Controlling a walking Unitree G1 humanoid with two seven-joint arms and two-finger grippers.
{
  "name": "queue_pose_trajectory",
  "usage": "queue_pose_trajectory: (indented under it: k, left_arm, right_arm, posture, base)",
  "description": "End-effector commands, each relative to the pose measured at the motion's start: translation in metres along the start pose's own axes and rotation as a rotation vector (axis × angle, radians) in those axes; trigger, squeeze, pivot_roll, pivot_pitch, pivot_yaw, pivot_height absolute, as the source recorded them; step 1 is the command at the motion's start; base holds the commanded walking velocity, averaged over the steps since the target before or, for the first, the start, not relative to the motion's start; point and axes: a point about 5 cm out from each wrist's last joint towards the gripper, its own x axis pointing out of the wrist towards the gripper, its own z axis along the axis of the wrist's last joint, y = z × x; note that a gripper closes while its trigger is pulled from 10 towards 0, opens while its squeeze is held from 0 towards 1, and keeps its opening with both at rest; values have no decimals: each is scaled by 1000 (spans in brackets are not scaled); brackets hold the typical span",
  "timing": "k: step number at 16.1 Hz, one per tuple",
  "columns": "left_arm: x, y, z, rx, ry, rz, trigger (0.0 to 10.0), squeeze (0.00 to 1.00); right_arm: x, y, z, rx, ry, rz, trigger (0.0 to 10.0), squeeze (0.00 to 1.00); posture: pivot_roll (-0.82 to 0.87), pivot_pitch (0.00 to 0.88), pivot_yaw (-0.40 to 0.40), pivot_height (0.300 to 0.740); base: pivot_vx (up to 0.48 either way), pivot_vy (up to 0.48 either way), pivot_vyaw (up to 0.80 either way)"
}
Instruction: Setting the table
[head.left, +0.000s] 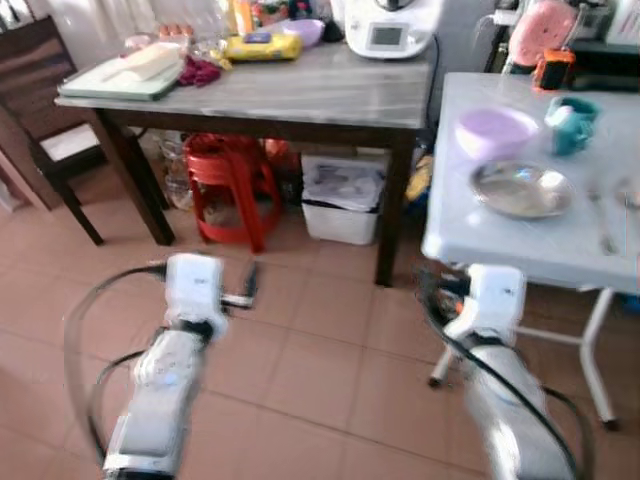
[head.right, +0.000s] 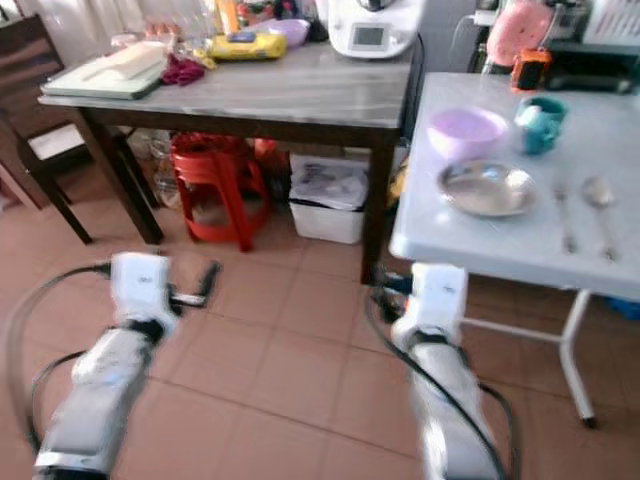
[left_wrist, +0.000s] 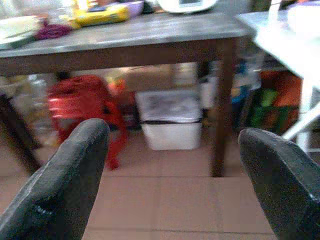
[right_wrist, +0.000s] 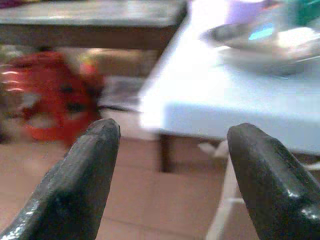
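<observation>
both pincers hang at about table height over the tiled floor (head.left: 310, 370) with nothing in them. the left gripper (left_wrist: 172, 175) has its two black fingers (left_wrist: 65, 185) spread wide, nothing between them but floor and the space under the dark table; in the head views it sits lower left of the frame (head.left: 245, 285), its fingers pointing toward the red stool (head.left: 230, 190). the right gripper (right_wrist: 170, 175) is just as wide apart and touches nothing, pointing at the near edge of the white folding table (head.right: 500, 250), which fills the right side of the frame. on that table the place setting lies in the upper right: a round steel plate (head.right: 487, 188) lying flat, a lilac bowl (head.right: 466, 132) just behind it, a teal mug (head.right: 540, 127) beside the bowl to the right. right of the plate a fork (head.right: 565, 220) and a spoon (head.right: 600, 205) lie side by side, apart from each other, their long axes running from the far side of the table toward the near edge, the spoon's bowl at the far end. in the upper left stands a grey-topped wooden table (head.left: 300, 95) with a white kitchen machine (head.left: 385, 30) and a yellow packet (head.left: 262, 45); any writing on them is too blurred to read. under it sit the stool and a white bin (head.left: 342, 200). a dark chair (head.left: 40, 120) stands at the left edge.
</observation>
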Motion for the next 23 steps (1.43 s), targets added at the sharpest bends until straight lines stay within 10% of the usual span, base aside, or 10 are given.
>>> queue_pose_trajectory:
  k: [1, 12, 23]
  left_arm:
    - [-2, 9, 2, 16, 2, 27, 10000, 0]
    - [-3, 8, 1, 26, 6, 8, 10000, 0]
    - [-3, 0, 4, -3, -16, -5, 10000, 0]
  right_arm:
    - [1, 7, 3, -12, -21, -11, 10000, 0]
    - [0, 2, 3, 37, -28, -22, 10000, 0]
    - [-3, 2, 2, 36, -23, -24, 10000, 0]
  posture:
    - [-73, 54, 67, 740]
    - [-77, 56, 73, 740]
    - [-86, 75, 76, 740]
  base:
    - [0, -480, 0]
    - [0, -464, 0]
    - [0, 0, -282]
